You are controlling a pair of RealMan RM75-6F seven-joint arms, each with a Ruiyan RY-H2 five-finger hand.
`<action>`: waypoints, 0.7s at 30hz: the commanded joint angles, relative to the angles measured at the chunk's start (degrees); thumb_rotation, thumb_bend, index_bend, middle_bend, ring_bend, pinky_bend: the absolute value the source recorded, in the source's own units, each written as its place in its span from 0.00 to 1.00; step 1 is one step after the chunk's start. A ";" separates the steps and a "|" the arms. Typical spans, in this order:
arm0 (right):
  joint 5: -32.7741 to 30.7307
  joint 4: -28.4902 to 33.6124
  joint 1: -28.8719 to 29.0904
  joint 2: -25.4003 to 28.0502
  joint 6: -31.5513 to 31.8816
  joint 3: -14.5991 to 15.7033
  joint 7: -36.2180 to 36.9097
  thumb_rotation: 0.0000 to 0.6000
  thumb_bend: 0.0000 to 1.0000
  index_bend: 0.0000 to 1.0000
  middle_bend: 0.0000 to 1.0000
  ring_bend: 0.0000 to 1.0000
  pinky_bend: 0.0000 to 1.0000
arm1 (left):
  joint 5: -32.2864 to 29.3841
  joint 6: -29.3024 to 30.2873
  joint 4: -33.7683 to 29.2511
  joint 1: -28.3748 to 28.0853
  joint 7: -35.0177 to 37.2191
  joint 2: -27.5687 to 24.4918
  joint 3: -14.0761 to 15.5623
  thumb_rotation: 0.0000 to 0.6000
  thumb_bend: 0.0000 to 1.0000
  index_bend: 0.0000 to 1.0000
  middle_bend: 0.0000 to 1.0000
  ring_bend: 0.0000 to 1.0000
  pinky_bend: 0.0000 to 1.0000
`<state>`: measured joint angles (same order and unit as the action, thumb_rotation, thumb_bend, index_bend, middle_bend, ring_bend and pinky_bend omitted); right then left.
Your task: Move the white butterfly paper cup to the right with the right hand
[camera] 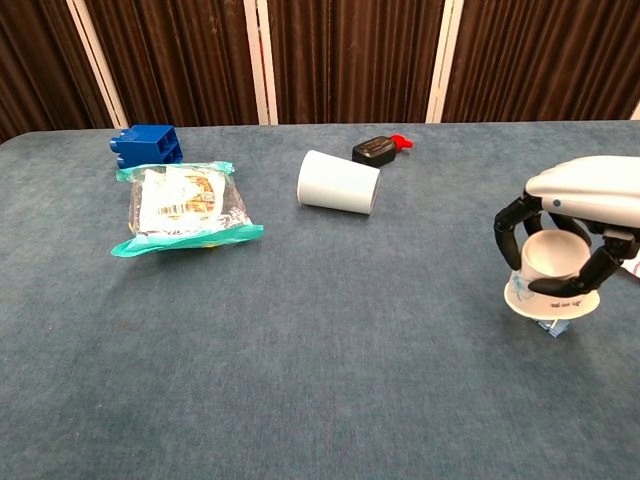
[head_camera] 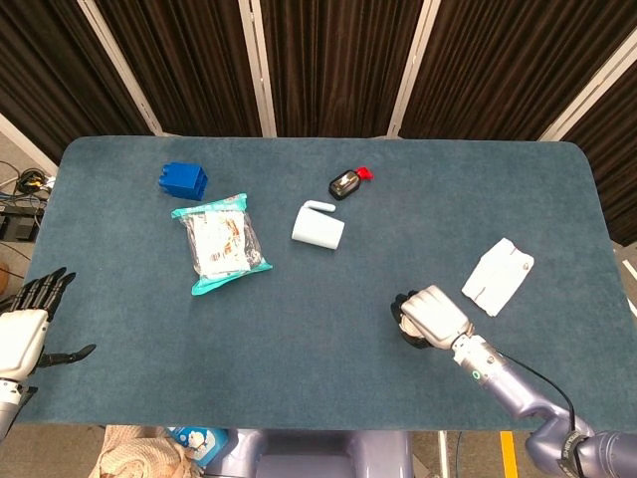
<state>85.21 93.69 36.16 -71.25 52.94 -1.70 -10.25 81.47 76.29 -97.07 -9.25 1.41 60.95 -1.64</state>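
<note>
The white butterfly paper cup (camera: pixel 553 280) is held upside down just above the table's front right, with blue print on its wide rim. My right hand (camera: pixel 582 212) covers it from above, dark fingers (camera: pixel 512 232) wrapped around its sides. In the head view the right hand (head_camera: pixel 435 315) hides nearly all of the cup. My left hand (head_camera: pixel 24 331) hovers open off the table's front left corner, holding nothing.
A plain white cup (camera: pixel 338 182) lies on its side mid-table. A snack bag (camera: pixel 182 208), a blue block (camera: pixel 146 144) and a black bottle with a red cap (camera: pixel 379 149) sit further back. A white cloth (head_camera: pixel 498 275) lies right of the hand. A small blue clip (camera: pixel 552 325) sits under the cup's rim.
</note>
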 commanded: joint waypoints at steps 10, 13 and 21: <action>-1.33 0.03 -0.95 -1.19 0.27 0.62 0.72 1.00 0.39 0.60 0.46 0.52 0.64 | 0.17 0.20 0.03 0.07 -0.18 0.07 0.06 1.00 0.00 0.00 0.00 0.00 0.00; -1.61 -0.38 -1.05 -1.72 0.25 0.67 0.81 1.00 0.39 0.60 0.46 0.52 0.63 | 0.07 0.25 0.02 0.10 -0.13 0.10 0.01 1.00 0.00 0.00 0.00 0.00 0.00; -3.51 -1.97 -1.53 -2.44 -0.20 1.06 -1.52 1.00 0.39 0.16 0.27 0.30 0.42 | 0.17 0.44 0.11 0.13 -0.18 0.13 -0.03 1.00 0.00 0.00 0.00 0.00 0.00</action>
<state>82.42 91.83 34.74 -73.68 53.12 -0.80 -10.92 81.63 76.73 -96.96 -9.12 1.23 61.08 -1.66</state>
